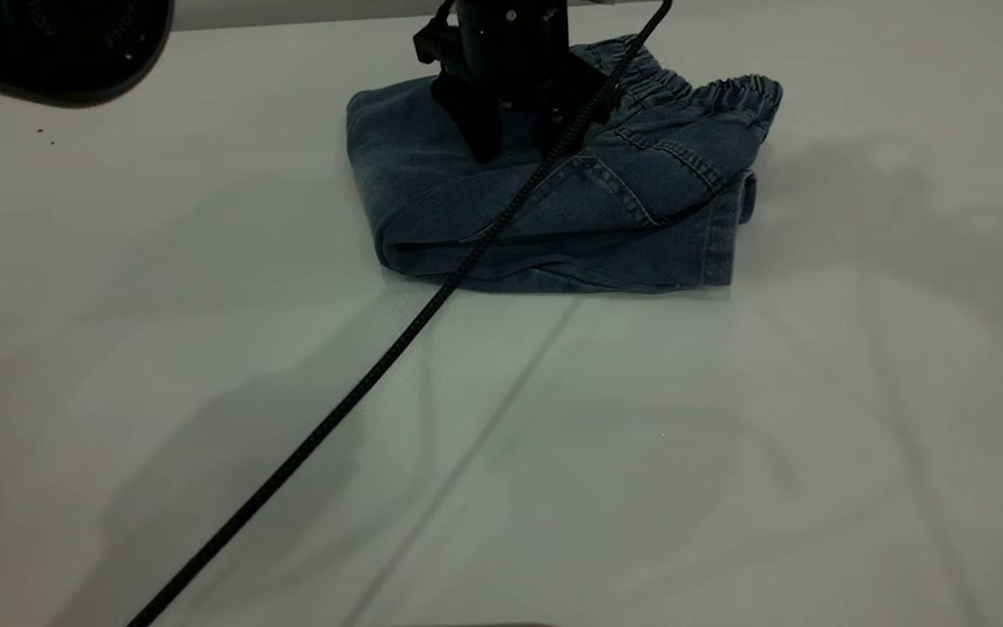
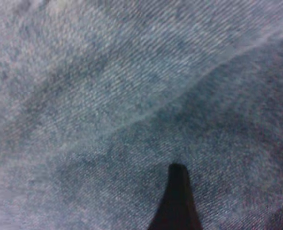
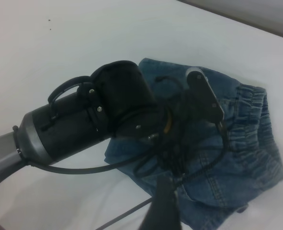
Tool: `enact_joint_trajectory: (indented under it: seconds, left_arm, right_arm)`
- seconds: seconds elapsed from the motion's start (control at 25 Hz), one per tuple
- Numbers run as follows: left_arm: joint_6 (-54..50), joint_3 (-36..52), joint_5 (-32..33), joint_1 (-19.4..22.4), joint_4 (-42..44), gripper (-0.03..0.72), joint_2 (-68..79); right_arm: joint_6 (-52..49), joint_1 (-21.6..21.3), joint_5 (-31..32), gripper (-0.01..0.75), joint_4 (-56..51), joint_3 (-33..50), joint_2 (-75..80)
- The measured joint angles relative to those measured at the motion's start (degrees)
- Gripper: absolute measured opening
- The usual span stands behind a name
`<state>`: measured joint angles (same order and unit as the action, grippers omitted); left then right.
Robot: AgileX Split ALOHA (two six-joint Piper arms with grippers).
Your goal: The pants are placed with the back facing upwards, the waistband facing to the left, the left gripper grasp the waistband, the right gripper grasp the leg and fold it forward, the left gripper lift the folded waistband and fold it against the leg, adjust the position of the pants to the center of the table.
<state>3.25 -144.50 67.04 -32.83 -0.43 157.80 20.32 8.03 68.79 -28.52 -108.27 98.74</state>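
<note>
A: Start with the biggest thing. What carries it all?

B: The pale worktop (image 1: pixel 728 453), mostly bare. The pants (image 1: pixel 554 192) lie on it as a compact folded bundle toward the far edge in the exterior view, well short of the middle. The waistband (image 1: pixel 710 91) sits on top along the bundle's far right edge, ruffles showing, with a stitched back pocket (image 1: pixel 632 187) just in front of it.

A: So the folds look done?

B: I'd judge so. What's left is shifting the bundle to the centre, which lies nearer the exterior camera than the pants do now.

A: Which arm is placed for that?

B: The left tool (image 1: pixel 514 131). It stands straight down on the bundle's upper left part, fingertips touching the denim, its cable (image 1: pixel 362 383) trailing across the worktop. Its fingers stand a narrow gap apart and seem to press on the cloth rather than pinch it, though I can't be certain.

A: And the other one?

B: The right tool (image 3: pixel 163 211) hangs raised, apart from the pants, and looks down on the left arm. Only one dark fingertip shows, so its opening I cannot tell.

A: Any risk?

B: Dragging may pull the top layer and undo the fold.
</note>
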Motion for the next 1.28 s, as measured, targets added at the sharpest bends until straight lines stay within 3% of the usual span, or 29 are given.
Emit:
enact_joint_trajectory:
  seconds: [0.4, 0.64, 0.84, 1.28]
  left_arm:
    - [-3.25, 0.05, 0.0, -0.09, 16.7, 0.534, -16.82]
    - [-6.41, 5.39, 0.0, -0.09, 12.71, 0.534, -32.24]
    - [-6.66, 18.47, 0.0, -0.09, 7.96, 0.534, -46.32]
    - [-7.93, 57.76, 0.0, -0.09, 5.73, 0.534, -76.74]
  right_arm:
    - [-1.37, 0.0, 1.57, 0.57, -1.17, 0.0, -8.07]
    - [-7.74, 0.0, 3.47, 0.57, 1.42, 1.26, -17.84]
    - [-11.62, 0.0, 3.59, 0.564, 2.32, 10.87, -27.52]
    - [-12.14, 0.0, 3.84, 0.521, 1.69, 35.87, -48.44]
